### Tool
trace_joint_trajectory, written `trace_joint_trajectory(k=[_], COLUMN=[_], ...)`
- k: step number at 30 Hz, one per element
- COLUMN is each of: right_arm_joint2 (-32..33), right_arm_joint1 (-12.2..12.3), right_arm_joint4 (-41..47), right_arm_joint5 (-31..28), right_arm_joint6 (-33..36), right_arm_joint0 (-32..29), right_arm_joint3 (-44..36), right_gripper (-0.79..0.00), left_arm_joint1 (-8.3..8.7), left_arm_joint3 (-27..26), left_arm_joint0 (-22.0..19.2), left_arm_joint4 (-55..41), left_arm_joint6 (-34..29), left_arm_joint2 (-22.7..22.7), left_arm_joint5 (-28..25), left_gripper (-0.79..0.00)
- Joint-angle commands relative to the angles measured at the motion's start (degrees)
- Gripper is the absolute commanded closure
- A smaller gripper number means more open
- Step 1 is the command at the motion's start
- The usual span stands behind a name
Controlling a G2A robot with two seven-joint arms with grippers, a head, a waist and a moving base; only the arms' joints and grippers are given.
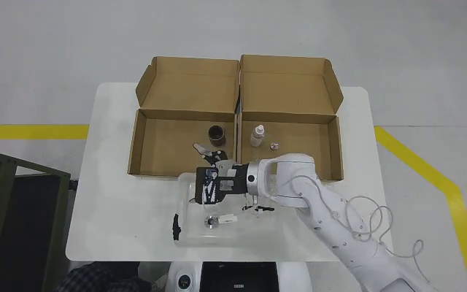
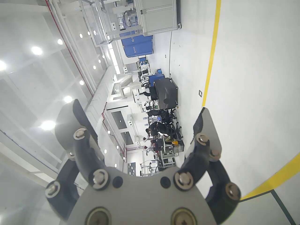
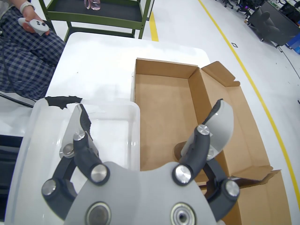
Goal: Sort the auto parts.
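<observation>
A white table [image 1: 109, 190] carries everything. On its far half two open cardboard boxes stand side by side and touching, flaps folded back: the left box [image 1: 157, 157] and the right box [image 1: 310, 150]. Near them, by the table's near edge, sits a clear plastic tray [image 1: 248, 231], its far rim just beside the left box's near wall.

The right arm [image 1: 321, 208] comes in from the near right and lies across the tray. The right gripper [image 3: 150, 108] hangs over the line where tray and left box meet, with one finger above the tray and the other above the box floor; its fingers are spread wide with nothing between them. The left gripper [image 2: 140, 108] points out into the room, its fingers also spread and empty.

Auto parts lie in all three containers:
- **Left box:** a black cylinder [image 1: 217, 133] stands near the far right corner.
- **Right box:** a small white bottle [image 1: 257, 135] stands at the left side, with a tiny metal part [image 1: 275, 145] just beside it.
- **Tray:** a small metal piece [image 1: 211, 221] lies beside a white piece [image 1: 228, 217], and a black strip [image 1: 176, 225] sits on the left rim.
</observation>
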Motion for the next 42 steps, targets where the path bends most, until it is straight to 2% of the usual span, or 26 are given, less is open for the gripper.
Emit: trace_joint_trajectory(k=[1,14,27,42], right_arm_joint2=[0.0,-1.0,-2.8,-5.9], right_arm_joint1=[0.3,2.1,2.9,2.8], right_arm_joint4=[-0.4,-7.2,-13.3,-16.1], right_arm_joint5=[-0.5,-5.0,-5.9,-5.6], right_arm_joint6=[0.3,2.6,1.5,-0.1], right_arm_joint0=[-1.2,-7.7,-9.5,-8.7], right_arm_joint3=[-0.6,-3.3,-1.4,3.9], right_gripper=[-0.785,-0.785,-0.785,-0.659], left_arm_joint1=[0.0,0.0,0.0,0.0], left_arm_joint3=[0.0,0.0,0.0,0.0], left_arm_joint0=[0.0,0.0,0.0,0.0], left_arm_joint4=[0.0,0.0,0.0,0.0], left_arm_joint6=[0.0,0.0,0.0,0.0], left_arm_joint2=[0.0,0.0,0.0,0.0], left_arm_joint5=[0.0,0.0,0.0,0.0], left_gripper=[-0.785,-0.785,-0.785,-0.785])
